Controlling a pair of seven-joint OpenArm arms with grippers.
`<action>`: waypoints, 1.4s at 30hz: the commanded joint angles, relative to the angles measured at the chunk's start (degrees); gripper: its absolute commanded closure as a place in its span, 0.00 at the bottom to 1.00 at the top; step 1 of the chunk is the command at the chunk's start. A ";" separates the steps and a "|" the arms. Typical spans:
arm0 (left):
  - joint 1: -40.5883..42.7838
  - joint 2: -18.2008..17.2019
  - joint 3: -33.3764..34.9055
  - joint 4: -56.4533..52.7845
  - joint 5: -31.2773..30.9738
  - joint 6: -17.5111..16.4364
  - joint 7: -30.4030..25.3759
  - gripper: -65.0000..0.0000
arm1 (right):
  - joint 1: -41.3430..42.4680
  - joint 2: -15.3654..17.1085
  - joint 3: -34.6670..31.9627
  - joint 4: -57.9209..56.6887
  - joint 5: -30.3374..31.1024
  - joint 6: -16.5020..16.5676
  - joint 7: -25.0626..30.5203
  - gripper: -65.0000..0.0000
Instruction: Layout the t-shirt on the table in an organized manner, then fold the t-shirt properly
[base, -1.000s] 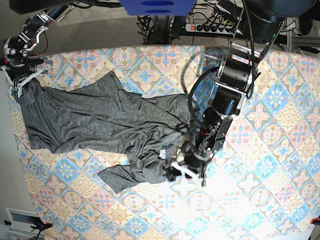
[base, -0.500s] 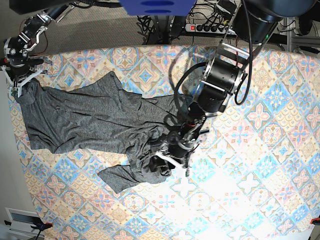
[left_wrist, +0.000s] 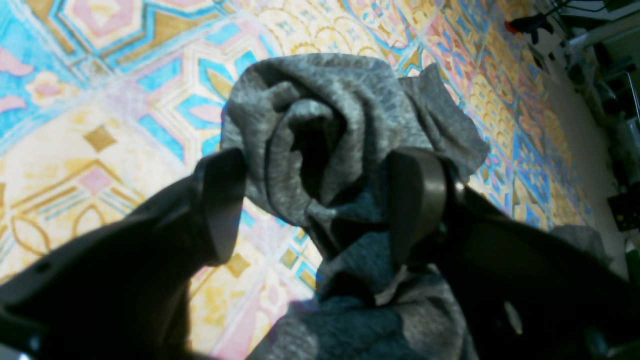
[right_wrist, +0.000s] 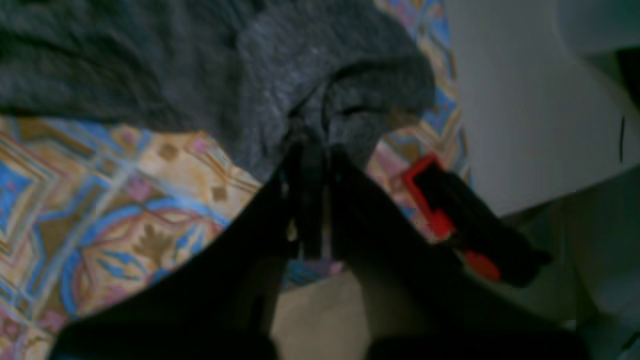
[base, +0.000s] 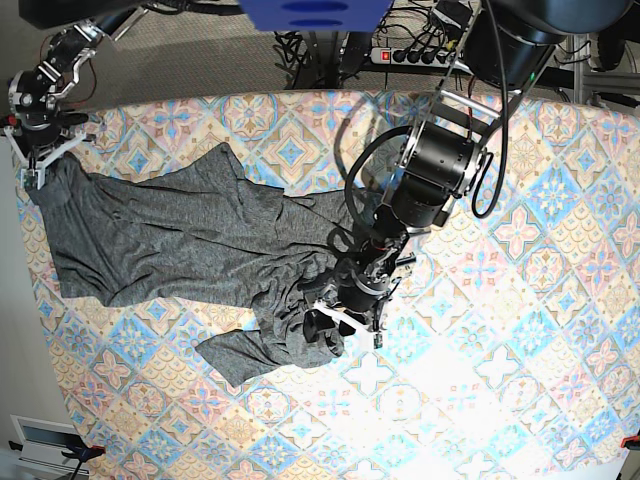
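Base view: the t-shirt (base: 190, 250) lies crumpled across the left half of the table (base: 520, 330), w/ one bunchy lump near the middle. It's dark grey & wrinkly, not flat.

Left gripper (base: 338, 322) is down low at that lump. Left wrist view shows its 2 fingers (left_wrist: 220, 200) wide apart, w/ a rolled-up wad of the t-shirt (left_wrist: 325, 135) sitting between them. Cloth touches the finger on the right side of that pic. The other finger is just beside the cloth; can't tell if it touches. Not squeezing.

Right gripper (base: 38, 165) is at the far left edge of the table, at the shirt's corner. Right wrist view is dim & blurry, but its fingers (right_wrist: 305, 200) are pressed together w/ a pinch of grey t-shirt (right_wrist: 280, 90) caught at the tips. A red & black clip thing (right_wrist: 450, 220) sits near that table edge.
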 joint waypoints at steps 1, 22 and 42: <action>-1.65 0.40 0.05 0.79 -0.20 -0.40 -0.44 0.35 | 0.30 1.03 0.23 1.23 0.54 -0.31 1.29 1.00; -1.91 0.40 10.16 1.05 -0.20 -6.55 -4.49 0.84 | 0.39 1.03 0.23 1.23 0.54 -0.31 1.29 1.00; -0.95 0.40 37.77 23.91 -0.64 -9.45 8.00 0.84 | 0.65 1.03 0.32 1.23 0.54 -0.31 1.29 1.00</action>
